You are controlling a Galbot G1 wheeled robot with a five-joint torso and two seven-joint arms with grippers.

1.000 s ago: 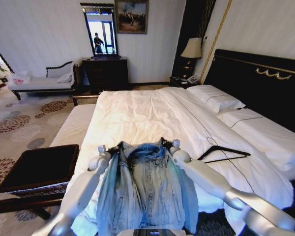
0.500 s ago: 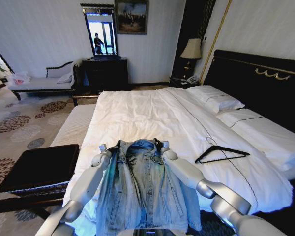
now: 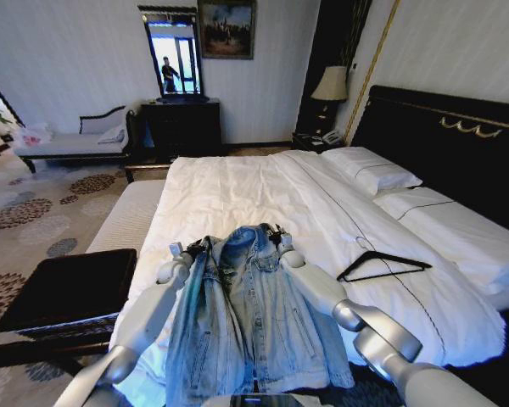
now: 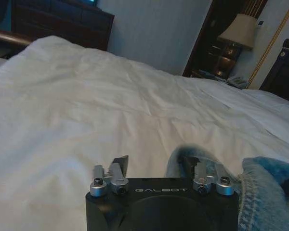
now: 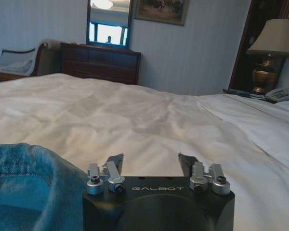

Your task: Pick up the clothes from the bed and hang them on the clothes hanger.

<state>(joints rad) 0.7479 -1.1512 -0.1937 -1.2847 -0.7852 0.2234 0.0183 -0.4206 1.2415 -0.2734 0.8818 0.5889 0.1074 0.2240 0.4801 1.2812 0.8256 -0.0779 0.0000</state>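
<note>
While both arms lay the denim jacket [image 3: 246, 314] down on the bed [image 3: 237, 195], left gripper [image 3: 195, 248] and right gripper [image 3: 276, 237] seemingly clenched on its shoulders, grip unclear, either shoulder may slip before reaching the clothes hanger [image 3: 382, 264] lying nearby.

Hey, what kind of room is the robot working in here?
Most likely a hotel bedroom: a large bed with white sheets and a tall black headboard, a bedside lamp with a telephone below it, and a dark dresser under a mirror.
</note>
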